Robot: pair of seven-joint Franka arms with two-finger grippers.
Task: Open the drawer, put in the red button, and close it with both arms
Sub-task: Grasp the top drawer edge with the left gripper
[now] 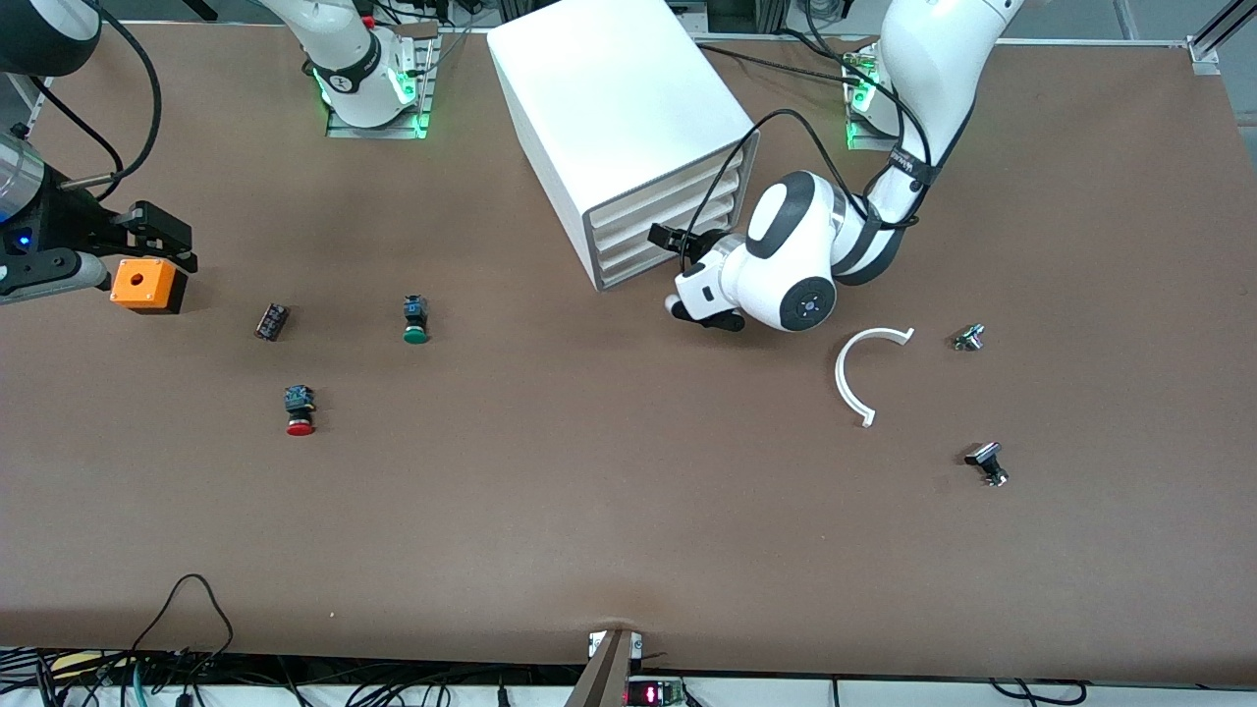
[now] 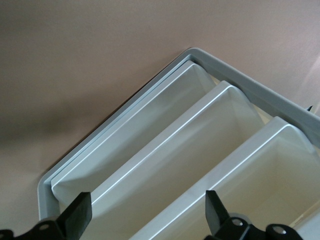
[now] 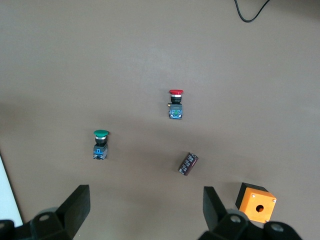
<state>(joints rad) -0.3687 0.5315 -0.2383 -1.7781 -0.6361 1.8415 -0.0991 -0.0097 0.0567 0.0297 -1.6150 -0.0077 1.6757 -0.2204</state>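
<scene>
The white cabinet [image 1: 609, 98] stands at the robots' edge of the table, its stacked cream drawers [image 1: 668, 221] all pushed in. My left gripper [image 1: 680, 295] is open and empty, close in front of the drawer fronts [image 2: 165, 145]; in the left wrist view it [image 2: 146, 200] straddles them without touching. The red button [image 1: 300, 410] lies on the table toward the right arm's end and also shows in the right wrist view [image 3: 175, 104]. My right gripper [image 1: 162, 241] is open and empty over the orange box [image 1: 147, 285]; in its own view it [image 3: 145, 192] is above bare table.
A green button [image 1: 415, 320] and a dark cylinder [image 1: 272, 321] lie near the red button, farther from the front camera. A white curved strip [image 1: 864, 368] and two small metal parts [image 1: 968, 338] [image 1: 987, 463] lie toward the left arm's end.
</scene>
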